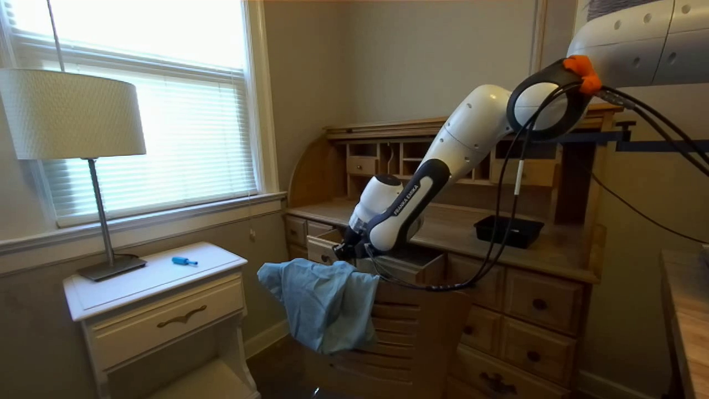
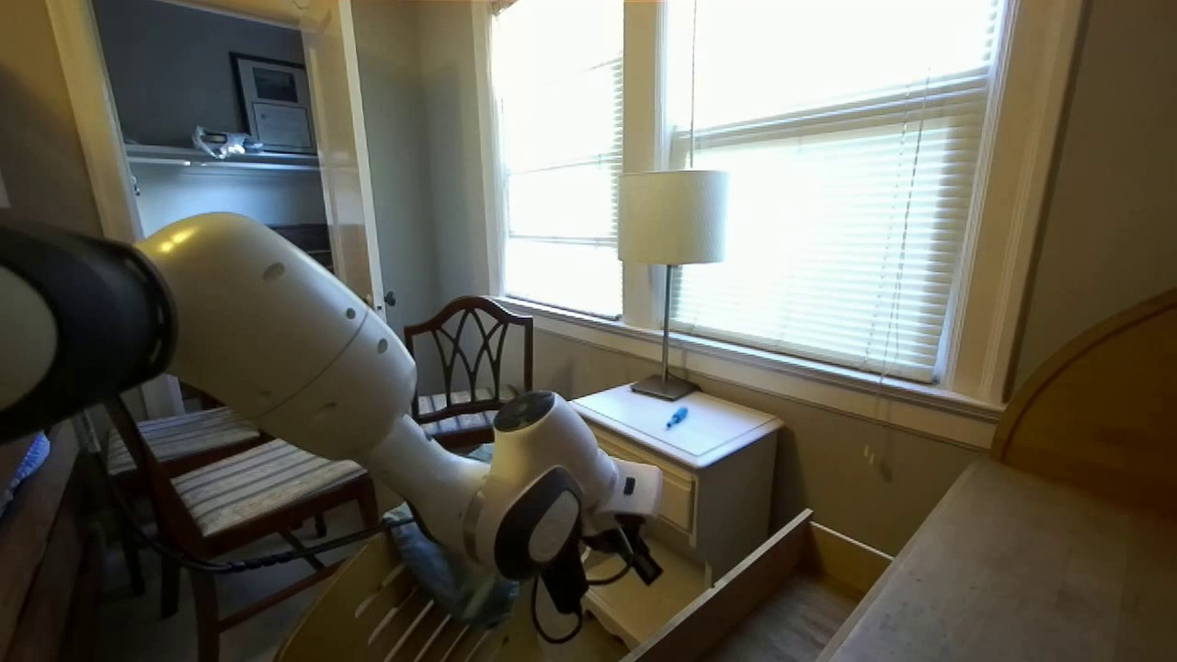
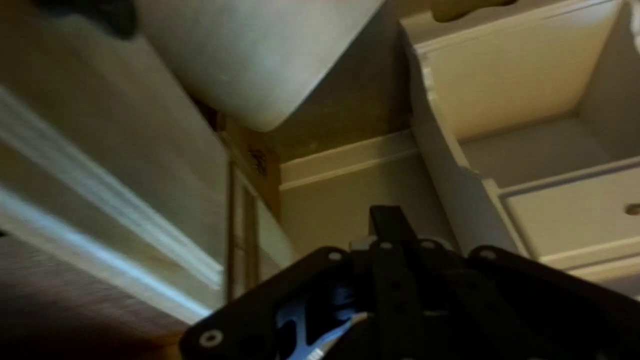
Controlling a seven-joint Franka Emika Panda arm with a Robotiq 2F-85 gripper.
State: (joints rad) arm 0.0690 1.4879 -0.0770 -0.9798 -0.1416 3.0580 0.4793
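A white nightstand (image 1: 213, 259), topped by a lamp (image 1: 77, 113) and a small blue object (image 1: 184, 261), stands left of the roll-top desk (image 1: 454, 224), with a gap between their edges. A light-blue cloth (image 1: 327, 305) drapes over slatted wood (image 1: 396, 332) in front of the desk. The desk's wide drawer (image 2: 736, 598) juts into the room before it, its front wall a thin raised edge. A black tray (image 1: 508, 231) sits on the desktop, toward its right end in an exterior view. The gripper (image 3: 386, 214) hangs before the desk, near the drawer's front wall and apart from the cloth, its fingers (image 3: 389, 229) pressed together with nothing visible between them. Lettering (image 1: 406, 200) on the arm (image 1: 468, 130) in front of the desk reads "FRANKA EMIKA."
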